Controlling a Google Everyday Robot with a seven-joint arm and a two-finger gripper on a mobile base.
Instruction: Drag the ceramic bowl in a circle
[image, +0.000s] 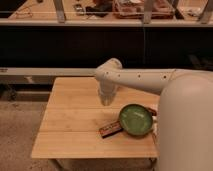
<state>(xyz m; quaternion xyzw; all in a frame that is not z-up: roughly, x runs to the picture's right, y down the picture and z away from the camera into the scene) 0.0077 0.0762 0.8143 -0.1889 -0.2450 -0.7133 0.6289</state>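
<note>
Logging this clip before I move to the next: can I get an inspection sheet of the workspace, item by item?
Surface: wooden table, light planks.
Job's things: ceramic bowl, green inside, upright near the table's front right, apart from the hand.
Clutter: small dark box lying flat just left of the bowl; whether they touch cannot be told.
Grippers: hand at the end of the white arm, pointing down over the table's middle, behind and left of the bowl.
Cables: a thin reddish one on the back counter, at left.
Surroundings: robot body hides the table's right side; a counter with assorted items runs behind; speckled floor.
</note>
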